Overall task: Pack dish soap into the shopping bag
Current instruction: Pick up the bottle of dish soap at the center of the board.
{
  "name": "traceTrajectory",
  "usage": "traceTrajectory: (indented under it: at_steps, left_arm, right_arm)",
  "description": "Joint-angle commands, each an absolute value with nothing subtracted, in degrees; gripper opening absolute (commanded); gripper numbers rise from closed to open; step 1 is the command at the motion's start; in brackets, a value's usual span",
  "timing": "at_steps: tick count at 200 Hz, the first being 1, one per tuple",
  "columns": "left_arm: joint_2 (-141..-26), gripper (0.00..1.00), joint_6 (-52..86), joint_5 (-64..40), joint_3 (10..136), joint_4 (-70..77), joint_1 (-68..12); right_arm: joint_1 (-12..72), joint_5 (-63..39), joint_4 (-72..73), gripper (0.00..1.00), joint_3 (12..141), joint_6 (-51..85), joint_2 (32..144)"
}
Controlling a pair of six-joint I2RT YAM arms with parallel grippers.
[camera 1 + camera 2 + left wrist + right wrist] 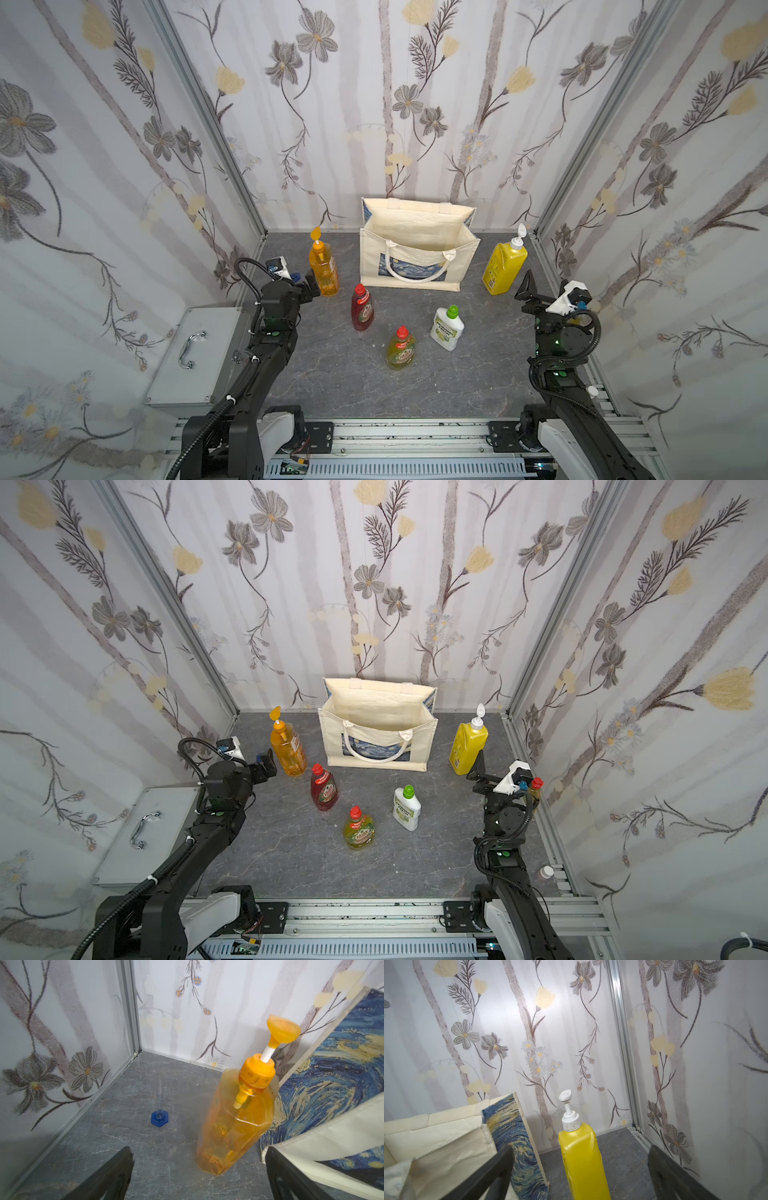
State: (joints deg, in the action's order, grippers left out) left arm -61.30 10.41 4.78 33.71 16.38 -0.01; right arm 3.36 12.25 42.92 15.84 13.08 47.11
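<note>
The shopping bag [415,266] [376,746] stands open at the back middle. Left of it is the orange pump dish soap [324,270] [234,1122], with my left gripper [311,286] [198,1150] open just short of it. Right of the bag stands the yellow pump bottle [503,270] [583,1163], and my right gripper [525,291] [581,1148] is open in front of it. The red bottle [362,309], a yellow-green red-capped one [401,351] and the white green-capped one [446,330] stand mid-table. Another red-capped bottle [536,785] peeks out behind my right wrist.
A grey metal box with a handle [195,349] lies at the left edge. A clear measuring cylinder on a blue base [159,1118] stands near the back left corner. A small white-capped bottle [546,871] sits by the right wall. Flowered walls close three sides.
</note>
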Motion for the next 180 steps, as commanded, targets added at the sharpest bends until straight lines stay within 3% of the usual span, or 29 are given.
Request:
traceTrajectory:
  at_steps: [1,34,96,180]
  left_arm:
    - [-59.93,1.00,15.69,9.94,37.68,-0.06,0.00]
    - [-58.89,1.00,23.79,15.73,43.88,-9.66,0.09]
    - [-64.34,1.00,27.57,10.29,60.86,-29.91,0.09]
    - [-62.43,1.00,32.59,-1.09,65.94,-35.01,-0.07]
  right_arm:
    - [3.61,15.64,26.54,1.00,19.87,20.81,43.59]
    - [3.60,15.53,16.43,1.00,28.41,19.33,42.60]
    - [3.33,13.91,-2.45,1.00,50.99,16.41,54.66]
    - [1.57,7.63,-9.68,1.00,58.43,13.17,63.39]
